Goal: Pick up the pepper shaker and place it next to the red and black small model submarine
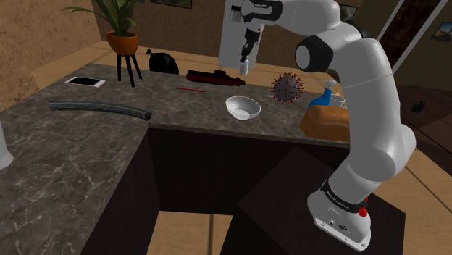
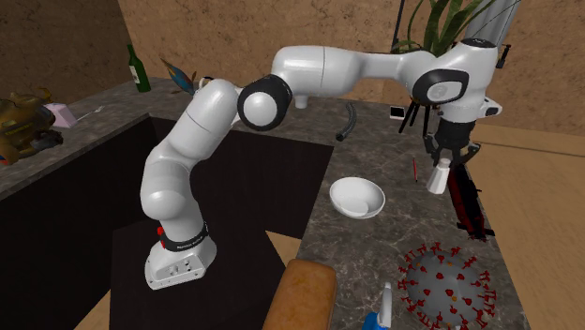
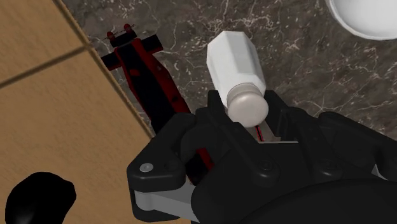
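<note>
1. Gripper (image 1: 245, 59): mostly black. We see its jaws pinching the pepper shaker just below the rounded cap, with the hand pointing down over the counter (image 1: 72, 159).
2. Pepper shaker (image 3: 235, 63): white, with a faceted body. It hangs in the jaws, tilted a little, and appears lifted off the dark marbled counter. We place it just beside one end of the model submarine, on the side toward the bowl.
3. Model submarine (image 3: 145, 70): red and black. It lies flat on the counter, close to the edge where the wooden floor begins.
4. Bowl (image 1: 243, 108): white, upright on the counter, near the shaker and apart from it.
5. Spiked ball (image 1: 287, 88): grey with red studs, to the shoulder view's right of the bowl.
6. Thin red stick (image 1: 190, 89): flat on the counter, just in front of the submarine.
7. Bread loaf (image 1: 324, 122) and blue spray bottle (image 1: 327, 97): at the counter's end, near the arm.
8. Potted plant (image 1: 123, 32) on a small stool, white phone (image 1: 85, 82) and dark curved strip (image 1: 101, 108): toward the shoulder view's left, well apart from the shaker.
</note>
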Tool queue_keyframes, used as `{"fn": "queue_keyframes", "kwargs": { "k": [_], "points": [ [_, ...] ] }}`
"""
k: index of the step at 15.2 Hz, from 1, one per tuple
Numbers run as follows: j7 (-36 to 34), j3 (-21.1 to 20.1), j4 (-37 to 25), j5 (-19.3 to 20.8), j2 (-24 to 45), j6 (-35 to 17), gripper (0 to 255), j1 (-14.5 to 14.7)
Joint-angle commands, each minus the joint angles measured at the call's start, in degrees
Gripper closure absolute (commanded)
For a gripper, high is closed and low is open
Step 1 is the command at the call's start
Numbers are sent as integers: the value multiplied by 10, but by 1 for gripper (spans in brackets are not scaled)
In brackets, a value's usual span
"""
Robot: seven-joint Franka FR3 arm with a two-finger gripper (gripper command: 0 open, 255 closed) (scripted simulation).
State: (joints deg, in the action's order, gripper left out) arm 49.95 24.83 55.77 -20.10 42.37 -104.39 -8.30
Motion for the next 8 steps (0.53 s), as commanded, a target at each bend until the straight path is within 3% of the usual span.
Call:
{"fn": "queue_keyframes", "kwargs": {
  "k": [1, 8],
  "points": [
    [3, 0, 20, 0, -2, -17, 255, 4],
    [12, -1, 78, -4, -3, -71, 255, 15]
  ]
}}
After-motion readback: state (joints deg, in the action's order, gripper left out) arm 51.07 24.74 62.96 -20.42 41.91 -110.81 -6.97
